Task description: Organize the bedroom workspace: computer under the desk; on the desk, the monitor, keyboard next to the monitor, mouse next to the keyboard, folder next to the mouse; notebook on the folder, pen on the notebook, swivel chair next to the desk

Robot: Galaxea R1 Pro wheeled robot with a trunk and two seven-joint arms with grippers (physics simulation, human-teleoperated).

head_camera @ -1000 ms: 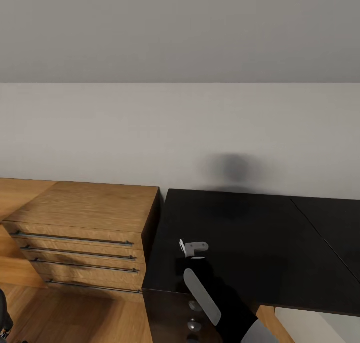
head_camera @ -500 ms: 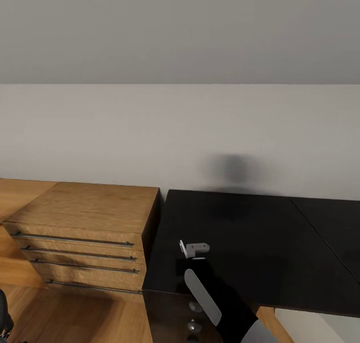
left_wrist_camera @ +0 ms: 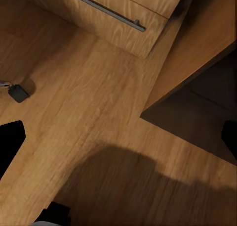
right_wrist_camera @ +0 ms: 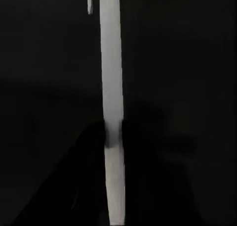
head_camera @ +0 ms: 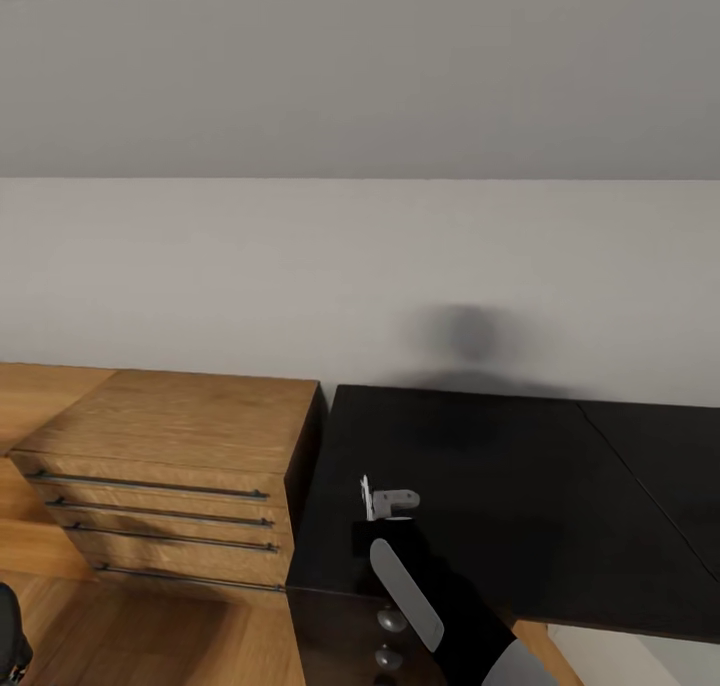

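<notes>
Head view: the black tabletop [head_camera: 520, 486] stands against the wall, its left edge just beside a wooden drawer chest [head_camera: 170, 466] with all drawers closed. The right arm [head_camera: 440, 606] reaches over the tabletop's front-left corner; its end effector's state cannot be told. Left wrist view: plank floor [left_wrist_camera: 89, 137] beside the chest. Right wrist view: a white strip [right_wrist_camera: 112, 107] against darkness.

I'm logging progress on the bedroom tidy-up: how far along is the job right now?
Done: nothing that shows. The visible stretch of the desk carries none of the task's things. In hand: the right hand hovers over the desk's end beside the wooden drawer chest; a white strip crosses its wrist view, but I cannot identify it. The left hand is open above the floor. Left: seemingly every placement.
</notes>
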